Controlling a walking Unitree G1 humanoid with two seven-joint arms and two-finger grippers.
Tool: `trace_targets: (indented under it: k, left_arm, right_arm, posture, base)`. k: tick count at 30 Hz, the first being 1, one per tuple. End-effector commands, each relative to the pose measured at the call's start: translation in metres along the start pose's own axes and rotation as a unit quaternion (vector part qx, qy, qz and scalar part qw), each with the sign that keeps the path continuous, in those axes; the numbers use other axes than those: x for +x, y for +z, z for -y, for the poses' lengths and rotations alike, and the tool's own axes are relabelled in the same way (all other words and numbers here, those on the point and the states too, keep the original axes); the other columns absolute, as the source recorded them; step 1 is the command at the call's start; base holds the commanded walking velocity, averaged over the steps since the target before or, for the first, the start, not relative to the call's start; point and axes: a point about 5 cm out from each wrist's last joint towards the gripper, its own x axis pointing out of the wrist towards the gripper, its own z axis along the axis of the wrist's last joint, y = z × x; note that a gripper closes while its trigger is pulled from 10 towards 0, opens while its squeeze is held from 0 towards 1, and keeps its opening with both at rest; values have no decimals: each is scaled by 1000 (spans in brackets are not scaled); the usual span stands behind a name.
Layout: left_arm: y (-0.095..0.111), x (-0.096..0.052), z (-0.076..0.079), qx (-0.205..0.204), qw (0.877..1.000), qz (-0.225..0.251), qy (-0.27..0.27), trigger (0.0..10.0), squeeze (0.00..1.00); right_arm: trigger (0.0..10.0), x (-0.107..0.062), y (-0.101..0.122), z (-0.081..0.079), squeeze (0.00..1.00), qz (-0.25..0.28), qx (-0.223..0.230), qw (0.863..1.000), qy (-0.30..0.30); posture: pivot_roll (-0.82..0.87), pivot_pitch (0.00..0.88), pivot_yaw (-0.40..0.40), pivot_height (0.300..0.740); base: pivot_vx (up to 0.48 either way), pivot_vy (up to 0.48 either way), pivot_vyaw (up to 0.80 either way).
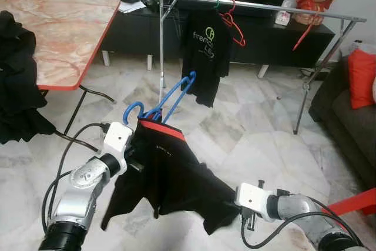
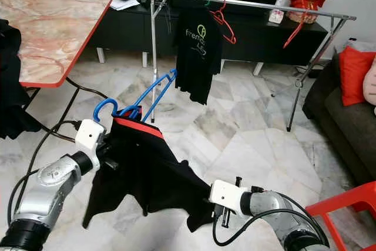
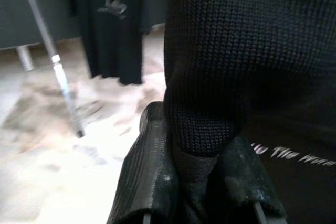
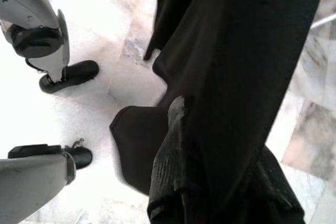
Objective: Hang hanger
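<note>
2 grippers hold the same black shirt (image 1: 170, 174) in front of us, above a pale marble floor (image 1: 252, 127). Our left gripper (image 3: 197, 182) is clenched on a fold of the fabric near the red-trimmed collar, its ribbed black fingers (image 3: 142, 177) pressing the knit from both sides; white lettering on the cloth beside it reads partly "The", the rest being too blurred to make out. Our right gripper (image 4: 210, 182) is clamped on the lower part of the same garment, the cloth running between its 2 fingers (image 4: 170, 166). A blue hanger (image 1: 170, 101) sits in the shirt's neck, its hook curling up beside our left wrist and 1 shoulder bar sticking up and away towards the rack. Further on stands a metal clothes rack (image 1: 252, 5), well apart from the shirt we hold. On its rail hangs another black T-shirt (image 1: 205, 54) on a green hook, with a green logo and white writing that starts "frem"; the rest we cannot read. Just beside it hangs an empty red hanger (image 1: 234, 24), and another red hanger (image 1: 305, 30) hangs near the far end. A marble-patterned table (image 1: 53, 27) with a red edge stands to our left, and a dark sofa with a red cushion (image 1: 361, 77) to our right.
</note>
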Motion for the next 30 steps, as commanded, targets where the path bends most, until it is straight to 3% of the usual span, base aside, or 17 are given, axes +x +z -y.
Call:
trace_targets:
  k: [1,2,3,4,5,8,9,10,19,23,30]
  left_arm:
    - [20,7,10,7,999,40,-35,10000,0]
    - [20,8,13,10,998,39,-46,10000,0]
    - [20,9,17,19,997,33,-62,10000,0]
    - [20,9,17,19,997,33,-62,10000,0]
    - [18,9,21,32,996,23,-78,10000,0]
    - [4,7,29,117,984,-36,-130,10000,0]
    - [2,6,29,125,982,-44,-133,10000,0]
    - [2,6,28,126,982,-48,-132,10000,0]
    - [-8,5,21,170,974,-85,-121,10000,0]
    - [-9,7,16,177,976,-87,-89,10000,0]
    - [-14,5,19,188,969,-103,-126,10000,0]
  right_arm:
    - [0,-6,-9,2,0,-22,13,1000,-15]
    - [0,-6,-9,2,0,-24,14,999,-18]
    - [6627,-6,-10,4,0,-28,16,999,-24]
    - [6627,-6,-10,4,0,-28,16,999,-24]
    - [10000,-6,-11,5,0,-33,18,999,-30]
    - [10000,-10,-13,11,0,-44,19,998,-35]
    - [10000,-12,-13,12,741,-46,17,998,-32]
    - [10000,-13,-14,13,1000,-48,18,998,-28]
    - [10000,-20,-9,14,1000,-51,-20,998,34]
    - [10000,-27,-9,14,1000,-60,-36,995,66]
    - [10000,-40,-4,24,1000,-58,-61,994,66]
  posture:
    - [-20,0,-132,740]
    - [-21,0,-131,740]
    - [-22,0,-130,740]
    - [-22,0,-130,740]
    - [-22,0,-129,740]
    - [-21,0,-127,740]
    - [-25,0,-125,740]
    - [-25,0,-125,740]
    - [-27,0,-127,740]
    - [-28,0,-127,740]
    - [-35,0,-127,740]
  base:
    - [0,0,0]
    - [0,0,0]
    - [0,0,0]
    - [0,0,0]
    - [0,0,0]
    - [0,0,0]
    - [0,0,0]
    - [0,0,0]
    - [0,0,0]
    - [0,0,0]
    - [0,0,0]
